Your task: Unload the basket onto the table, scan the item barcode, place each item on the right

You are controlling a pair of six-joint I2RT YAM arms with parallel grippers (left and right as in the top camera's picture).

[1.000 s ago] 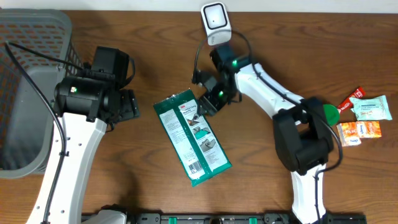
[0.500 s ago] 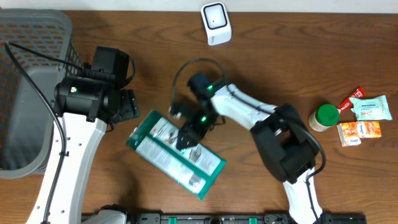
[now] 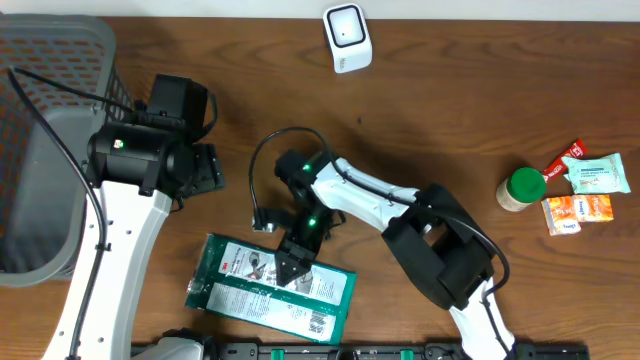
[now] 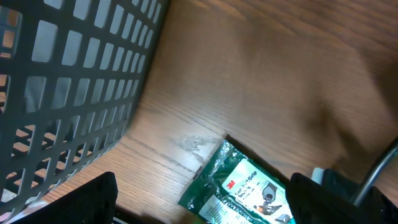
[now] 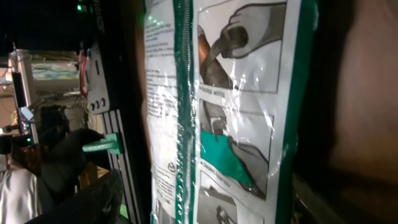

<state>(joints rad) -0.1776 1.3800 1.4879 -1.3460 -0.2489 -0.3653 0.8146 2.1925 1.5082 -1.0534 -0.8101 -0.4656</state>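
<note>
Green packet [image 3: 240,290], one; white scanner [image 3: 347,38], one; grey basket [image 3: 30,120], one.

Wooden table [image 3: 450,100]: basket [image 3: 40,150], white scanner [image 3: 347,37], green packet [image 3: 270,290], green-lidded jar [image 3: 520,190], small packets [image 3: 585,190], perhaps snacks.

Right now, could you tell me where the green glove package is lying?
In the overhead view the green glove package lies near the front edge of the table, left of centre, with the right gripper over its upper edge.
</note>
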